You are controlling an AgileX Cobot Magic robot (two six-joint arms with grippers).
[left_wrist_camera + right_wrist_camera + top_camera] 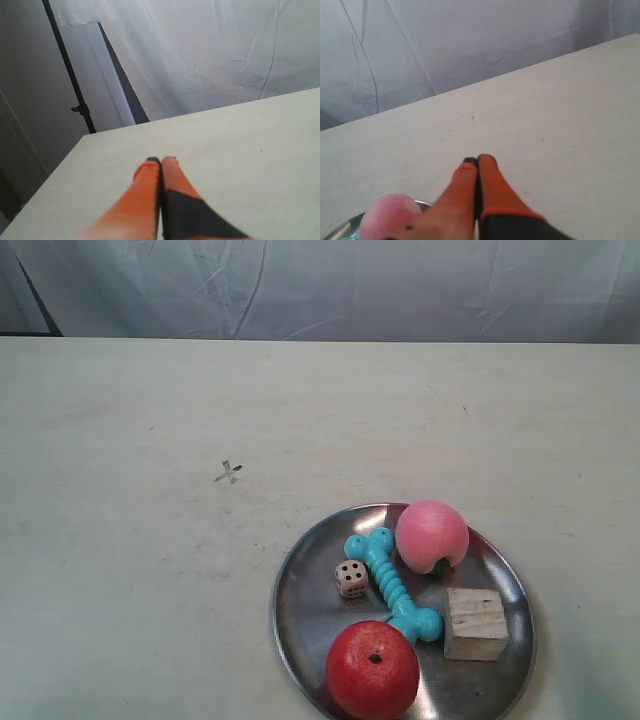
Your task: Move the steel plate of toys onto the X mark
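Observation:
The steel plate [305, 625] lies on the table at the exterior view's lower right. On it rest a red apple [372, 670], a pink peach [432, 535], a turquoise bone-shaped chew [390, 583], a small spotted die [351, 578] and a pale wooden cube [475, 623]. The X mark [229, 472] sits on bare table up and to the left of the plate. No arm shows in the exterior view. My right gripper [478, 159] is shut and empty above the table, with the peach [387, 215] and the plate's rim [340, 231] beside it. My left gripper [161, 160] is shut and empty over bare table.
The pale table [150, 570] ends at a far edge against a white cloth backdrop [350, 285]. In the left wrist view a table corner [87, 136] and a dark stand [75, 95] lie beyond the fingers.

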